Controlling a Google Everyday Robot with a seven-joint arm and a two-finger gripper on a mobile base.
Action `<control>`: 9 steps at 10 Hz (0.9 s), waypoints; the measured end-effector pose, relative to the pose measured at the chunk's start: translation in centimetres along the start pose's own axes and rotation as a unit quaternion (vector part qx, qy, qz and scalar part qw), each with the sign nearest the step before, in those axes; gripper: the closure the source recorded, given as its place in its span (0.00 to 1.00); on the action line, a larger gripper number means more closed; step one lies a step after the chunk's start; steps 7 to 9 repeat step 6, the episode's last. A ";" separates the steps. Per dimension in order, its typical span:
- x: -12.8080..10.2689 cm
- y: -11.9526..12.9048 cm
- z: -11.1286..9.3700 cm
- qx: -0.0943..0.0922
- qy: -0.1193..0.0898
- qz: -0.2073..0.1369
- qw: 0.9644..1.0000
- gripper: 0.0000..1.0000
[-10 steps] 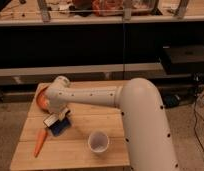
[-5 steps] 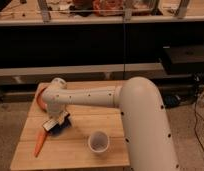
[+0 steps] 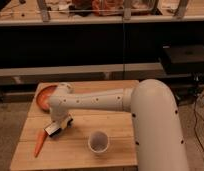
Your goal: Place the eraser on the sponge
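My gripper point(image 3: 58, 124) hangs at the end of the white arm, low over the left part of the wooden table point(image 3: 120, 150). Right at its tip is the eraser point(image 3: 55, 130), a small dark block with a white face, tilted. Whether the eraser is held or rests on the wood cannot be seen. The sponge cannot be made out; the arm covers the table just behind the gripper.
An orange carrot point(image 3: 39, 142) lies at the front left, just beside the eraser. A white cup point(image 3: 98, 141) stands upright at the front middle. An orange-red rounded thing point(image 3: 44, 96) sits at the back left, partly behind the arm. Dark shelving rises behind the table.
The gripper and the eraser have shifted slightly toward the front and a little to the right, closer to the carrot. The cup and the carrot have not moved.
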 end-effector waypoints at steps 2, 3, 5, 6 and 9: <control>-0.1 0.3 -0.4 -0.005 0.012 0.004 1.000 0.33; -0.1 0.3 -0.5 -0.007 0.015 0.004 1.000 0.33; -0.4 0.2 -0.6 -0.014 0.020 0.002 1.000 0.33; -0.3 0.2 -0.7 -0.015 0.020 0.004 1.000 0.33; -0.3 0.2 -0.7 -0.015 0.020 0.004 1.000 0.33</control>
